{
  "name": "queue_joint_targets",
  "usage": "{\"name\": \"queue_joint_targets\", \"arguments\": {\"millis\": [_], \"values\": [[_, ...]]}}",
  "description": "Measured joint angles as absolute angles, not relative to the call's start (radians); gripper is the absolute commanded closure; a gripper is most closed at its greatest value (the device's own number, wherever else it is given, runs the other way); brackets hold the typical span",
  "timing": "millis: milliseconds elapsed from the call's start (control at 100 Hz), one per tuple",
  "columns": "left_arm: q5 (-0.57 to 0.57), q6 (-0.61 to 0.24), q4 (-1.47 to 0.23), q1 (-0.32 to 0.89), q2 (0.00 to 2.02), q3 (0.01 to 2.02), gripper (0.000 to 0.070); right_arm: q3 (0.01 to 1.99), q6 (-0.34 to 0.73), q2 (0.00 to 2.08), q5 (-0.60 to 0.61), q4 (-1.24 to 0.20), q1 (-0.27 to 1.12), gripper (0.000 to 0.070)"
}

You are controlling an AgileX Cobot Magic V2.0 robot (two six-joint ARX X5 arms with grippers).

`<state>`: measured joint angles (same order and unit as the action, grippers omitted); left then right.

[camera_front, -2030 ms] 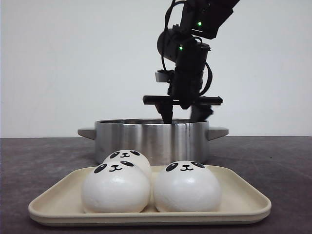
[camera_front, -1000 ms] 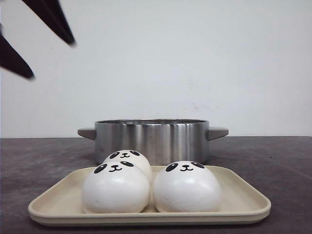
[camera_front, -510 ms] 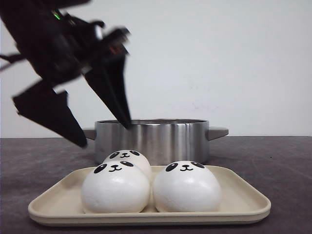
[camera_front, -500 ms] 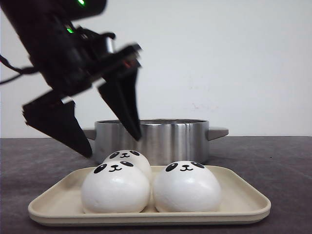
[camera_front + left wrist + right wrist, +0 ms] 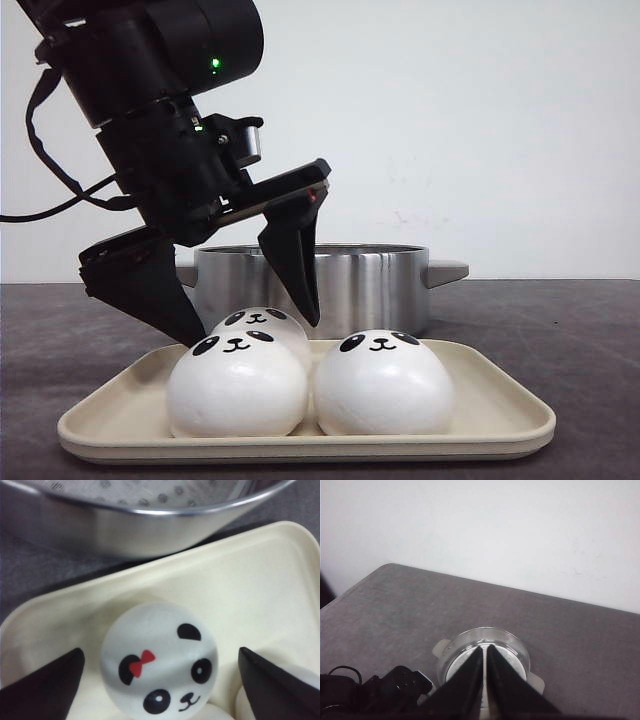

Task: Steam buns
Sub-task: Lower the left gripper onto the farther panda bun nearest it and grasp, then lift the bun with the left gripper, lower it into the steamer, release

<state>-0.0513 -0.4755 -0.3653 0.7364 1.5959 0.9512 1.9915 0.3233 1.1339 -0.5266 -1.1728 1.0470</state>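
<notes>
I read the left arm entering from the upper left of the front view, its wrist angled downward and to the right toward the tray; the left gripper (image 5: 250, 330) is spread wide, one finger (image 5: 145, 290) coming down at the left of the rear bun and the other finger (image 5: 297, 255) at its right, both tips level with the bun's upper half; nothing is held between them. In the left wrist view the same gripper (image 5: 160, 680) shows its two dark fingertips on either side of the rear bun (image 5: 160, 662), each tip apart from the bun's surface; this bun carries a panda face with a small red bow at one ear.

The buns sit on a cream tray (image 5: 500, 400) at the near edge of the table (image 5: 560, 330); in the front view I count three: the front left bun (image 5: 237, 390), the front right bun (image 5: 383, 385), and the rear bun (image 5: 262, 325) behind the front left one and partly hidden by it; the two front buns touch or nearly touch at their sides. I cannot see a fourth bun in any view.

A steel pot (image 5: 350, 285) with side handles stands just beyond the tray; its perforated insert (image 5: 150, 492) shows in the left wrist view; I cannot tell what lies inside.

The right gripper (image 5: 485, 680) is held high above the table, looking down on the pot (image 5: 482, 655); its two fingers lie pressed together with nothing between them.
</notes>
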Motion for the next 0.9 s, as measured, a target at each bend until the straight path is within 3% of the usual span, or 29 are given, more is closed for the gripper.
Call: {"name": "queue_joint_targets", "arguments": {"millis": [70, 190, 330, 460, 730, 900], "values": [[-0.051, -0.483, -0.367, 0.736, 1.606, 0.951, 0.0168, 1.991, 0.323, 1.134, -0.527, -1.175, 1.047, 0.0697], [-0.051, -0.487, -0.386, 0.736, 1.629, 0.951, 0.0352, 1.991, 0.323, 1.134, -0.526, -1.185, 1.047, 0.0697], [-0.033, -0.489, -0.399, 0.737, 1.636, 0.955, 0.0471, 1.991, 0.323, 1.134, -0.527, -1.194, 1.047, 0.0697], [-0.024, -0.49, -0.397, 0.738, 1.636, 0.955, 0.07, 1.991, 0.323, 1.134, -0.527, -1.203, 1.047, 0.0697], [-0.014, -0.489, -0.432, 0.738, 1.626, 0.965, 0.07, 1.991, 0.323, 1.134, -0.527, -1.216, 1.047, 0.0697], [-0.002, -0.485, -0.469, 0.759, 1.509, 0.984, 0.07, 1.991, 0.323, 1.134, -0.527, -1.216, 1.047, 0.0697]]}}
